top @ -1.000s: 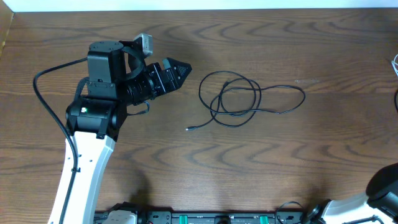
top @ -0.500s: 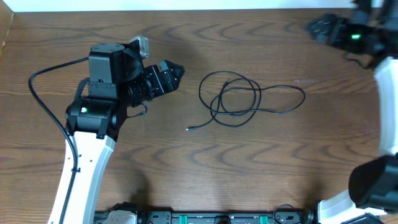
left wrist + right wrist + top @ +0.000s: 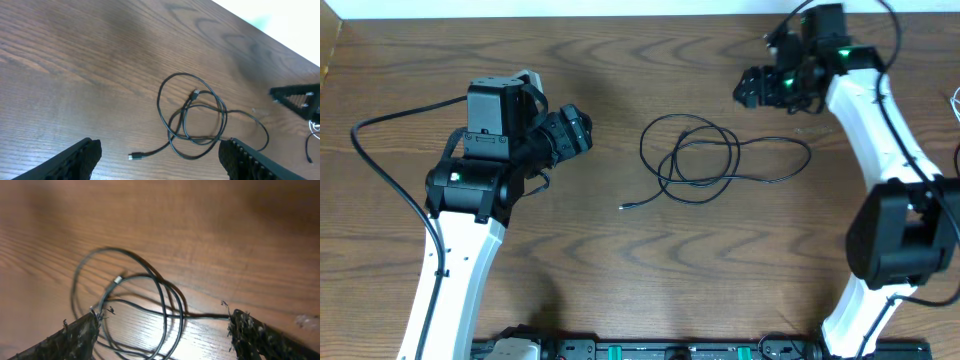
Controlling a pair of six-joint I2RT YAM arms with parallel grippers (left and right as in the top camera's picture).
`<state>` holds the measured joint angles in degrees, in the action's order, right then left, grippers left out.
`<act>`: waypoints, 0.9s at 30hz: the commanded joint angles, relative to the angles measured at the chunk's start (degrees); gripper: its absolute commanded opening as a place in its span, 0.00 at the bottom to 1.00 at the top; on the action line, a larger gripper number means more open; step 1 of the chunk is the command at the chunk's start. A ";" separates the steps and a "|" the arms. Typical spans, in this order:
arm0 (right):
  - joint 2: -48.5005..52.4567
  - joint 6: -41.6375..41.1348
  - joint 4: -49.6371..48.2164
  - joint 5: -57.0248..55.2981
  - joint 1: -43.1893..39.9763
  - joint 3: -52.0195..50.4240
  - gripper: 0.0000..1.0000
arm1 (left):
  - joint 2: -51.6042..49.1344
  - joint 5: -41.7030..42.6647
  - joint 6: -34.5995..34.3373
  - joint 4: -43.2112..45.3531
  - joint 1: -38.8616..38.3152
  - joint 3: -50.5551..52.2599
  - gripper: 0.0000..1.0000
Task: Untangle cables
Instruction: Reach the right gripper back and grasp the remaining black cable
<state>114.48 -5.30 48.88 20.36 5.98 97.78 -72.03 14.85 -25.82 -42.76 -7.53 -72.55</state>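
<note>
Centre of the overhead frame, on a brown wooden table (image 3: 620,280), a thin black cord (image 3: 665,172) lies in loose overlapping loops. One small plug end (image 3: 623,207) trails to the lower left. Left of the cord, the left gripper (image 3: 582,130) points toward it, jaws wide and holding nothing. At upper right, the right gripper (image 3: 748,90) hovers near the loops, jaws also spread wide and empty. A sliver of white cord (image 3: 956,100) shows at the far right edge.
</note>
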 commanded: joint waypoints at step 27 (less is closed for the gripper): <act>10.88 -8.92 5.22 -18.10 11.58 -0.52 0.65 | -0.63 -1.46 0.70 -1.97 0.24 -0.44 0.81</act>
<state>125.23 -15.88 54.04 3.01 17.58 97.65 -72.03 14.22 -25.67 -44.64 -7.53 -72.55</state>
